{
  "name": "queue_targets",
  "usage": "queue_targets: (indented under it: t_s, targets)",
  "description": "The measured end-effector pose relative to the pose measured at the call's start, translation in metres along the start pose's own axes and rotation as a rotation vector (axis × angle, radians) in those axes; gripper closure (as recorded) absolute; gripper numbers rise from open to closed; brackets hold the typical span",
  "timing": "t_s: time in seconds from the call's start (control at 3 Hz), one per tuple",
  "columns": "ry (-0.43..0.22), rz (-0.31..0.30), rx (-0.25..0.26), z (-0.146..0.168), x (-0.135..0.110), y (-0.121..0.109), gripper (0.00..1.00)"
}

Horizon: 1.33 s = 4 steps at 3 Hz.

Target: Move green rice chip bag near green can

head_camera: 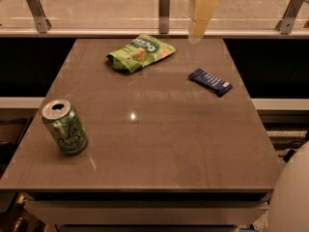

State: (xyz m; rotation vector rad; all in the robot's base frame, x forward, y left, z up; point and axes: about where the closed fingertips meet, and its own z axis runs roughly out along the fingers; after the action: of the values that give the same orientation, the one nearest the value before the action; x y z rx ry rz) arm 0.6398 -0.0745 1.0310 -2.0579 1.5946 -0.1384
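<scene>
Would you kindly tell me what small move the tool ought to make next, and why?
Probably shift the tool left and down toward the green rice chip bag. The tool hangs above the far edge of the table, to the right of the bag and touching nothing. The bag lies at the far side, well apart from the green can near the front left corner.
</scene>
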Motion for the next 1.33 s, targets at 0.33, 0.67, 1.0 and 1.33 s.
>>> queue_targets:
  t_s: [0.33, 0.67, 1.0, 1.33]
  targets:
    - [0.000, 0.000, 0.000, 0.000, 0.000, 0.000, 0.00]
    - [0.016, 0.014, -0.028, 0.017, 0.002, -0.001, 0.00]
    - [0.025, 0.026, -0.086, 0.048, 0.006, 0.000, 0.00]
    - [0.027, 0.027, -0.124, 0.072, 0.008, -0.001, 0.00]
